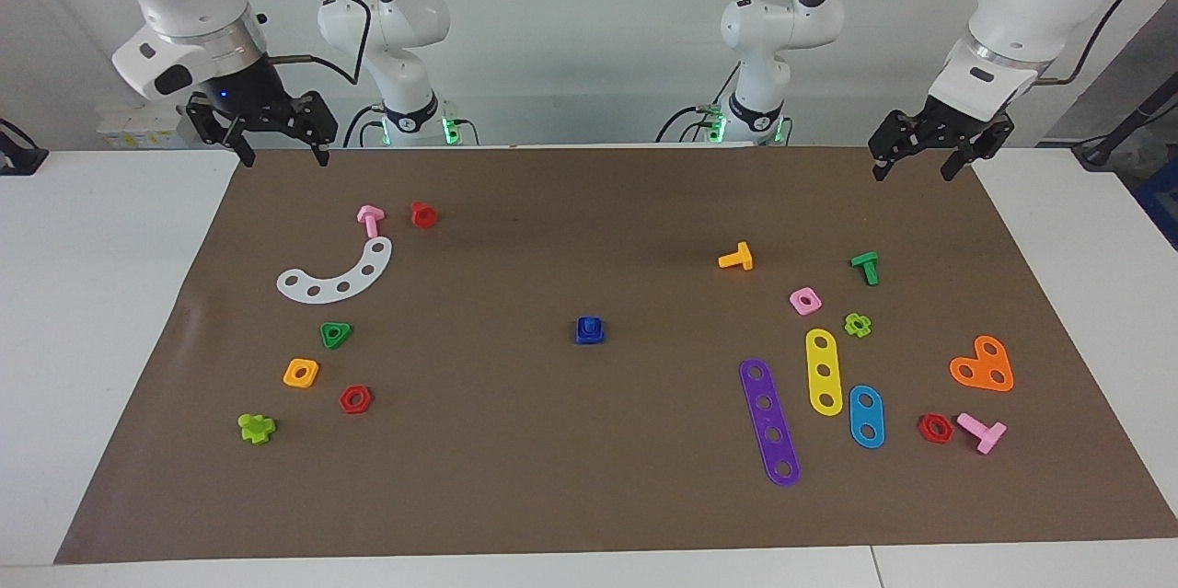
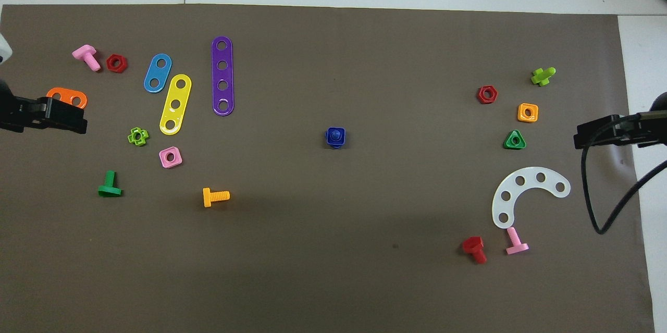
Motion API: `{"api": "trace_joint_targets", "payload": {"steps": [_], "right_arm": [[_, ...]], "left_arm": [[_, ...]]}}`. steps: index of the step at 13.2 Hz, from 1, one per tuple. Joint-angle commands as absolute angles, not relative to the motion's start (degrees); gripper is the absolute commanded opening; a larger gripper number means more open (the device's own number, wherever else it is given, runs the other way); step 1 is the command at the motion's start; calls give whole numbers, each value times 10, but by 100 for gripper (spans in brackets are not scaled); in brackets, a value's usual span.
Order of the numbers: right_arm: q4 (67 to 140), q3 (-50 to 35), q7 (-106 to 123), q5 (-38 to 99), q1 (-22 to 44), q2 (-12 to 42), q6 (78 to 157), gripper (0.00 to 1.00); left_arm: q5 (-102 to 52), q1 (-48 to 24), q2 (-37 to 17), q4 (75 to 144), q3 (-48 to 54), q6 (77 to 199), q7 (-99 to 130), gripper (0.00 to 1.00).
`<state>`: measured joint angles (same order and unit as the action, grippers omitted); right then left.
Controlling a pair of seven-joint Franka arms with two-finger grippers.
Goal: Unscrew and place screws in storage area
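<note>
Screws, one blue joined pair, are sitting mid-mat; left claw and right claw are hanging wide at three and nine o'clock.

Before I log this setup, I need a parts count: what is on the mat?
screws: one joined pair, dark blue, mat centre, alone.
bolts: six; pink, red, lime by the white curved strip; orange, green, pink toward the left arm's end.
nuts: six; green triangle, orange, red at the right arm's end; pink square, red, lime at the left arm's end.
strips: purple, yellow, blue, plus an orange heart-shaped plate.
brown mat: one.
left gripper: open, over the mat edge.
right gripper: open, likewise.
</note>
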<state>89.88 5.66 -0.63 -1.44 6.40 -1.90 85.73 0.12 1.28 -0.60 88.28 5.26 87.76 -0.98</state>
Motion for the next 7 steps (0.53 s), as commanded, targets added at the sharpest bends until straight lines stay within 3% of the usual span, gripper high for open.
{"api": "trace_joint_targets", "payload": {"steps": [1,7], "right_arm": [[912,53,11,-7,58,-33,862,100],[912,53,11,-8,58,-33,863,100]], "left_arm": [[-9,19,6,897,54,875,-18,100],[-10,13,8,906,56,891,-18,100]]}}
